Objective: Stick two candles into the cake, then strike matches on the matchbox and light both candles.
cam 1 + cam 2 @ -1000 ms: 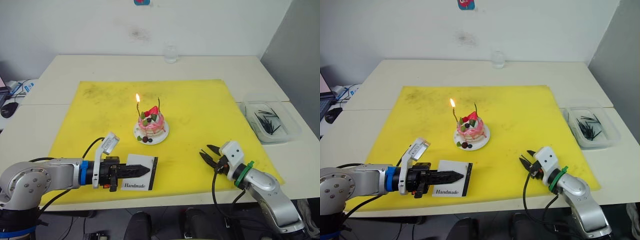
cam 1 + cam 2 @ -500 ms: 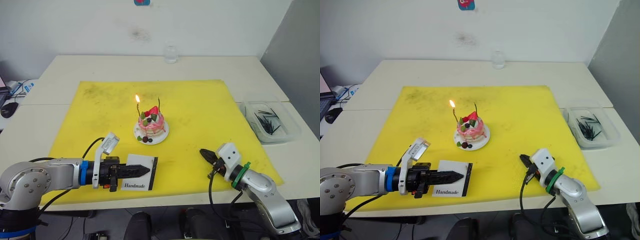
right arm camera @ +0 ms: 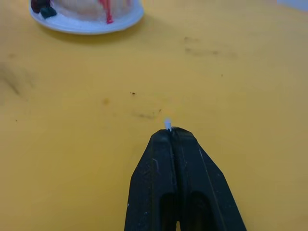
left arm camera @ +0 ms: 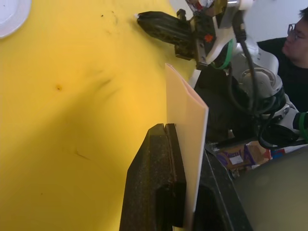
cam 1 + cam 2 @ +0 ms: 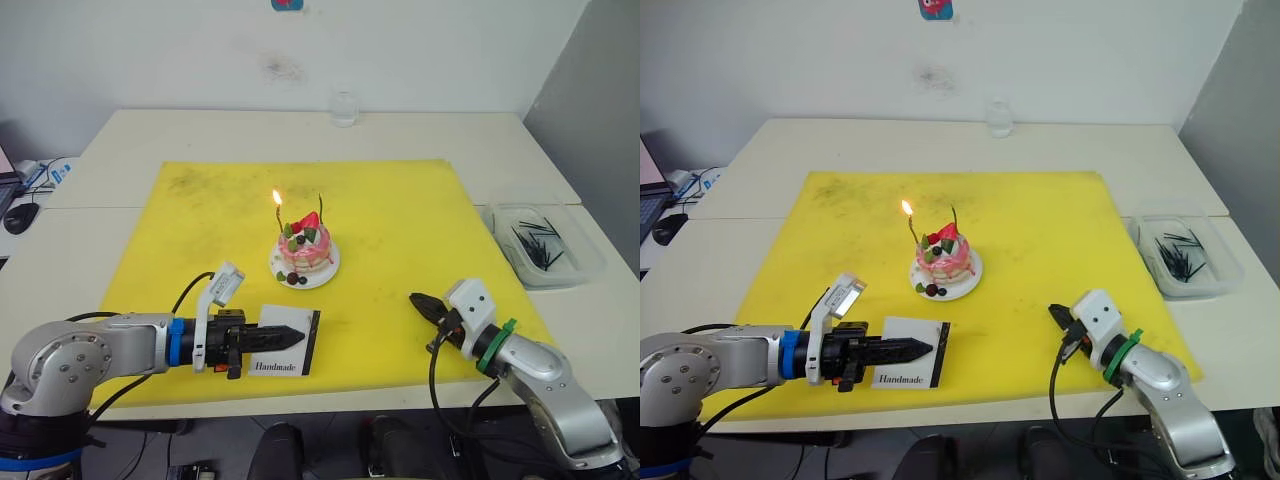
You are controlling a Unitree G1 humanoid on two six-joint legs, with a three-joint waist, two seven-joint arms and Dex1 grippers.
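Right gripper (image 5: pixel 422 302) now clamped on a match (image 3: pixel 167 124); left gripper (image 5: pixel 283 338) pinching matchbox (image 5: pixel 283 342); striking likely next.

Matchbox (image 4: pixel 185 144) end hidden inside left gripper (image 4: pixel 169 127); cake (image 3: pixel 91 12) cut off in right wrist view.

- This looks like a lab or test room.
- Plain white tables (image 5: pixel 250 130) are pushed together against a bare white wall (image 5: pixel 400 50).
- A yellow mat (image 5: pixel 400 220) covers the near part.
- A clear tub (image 5: pixel 545 245) sits on the right.
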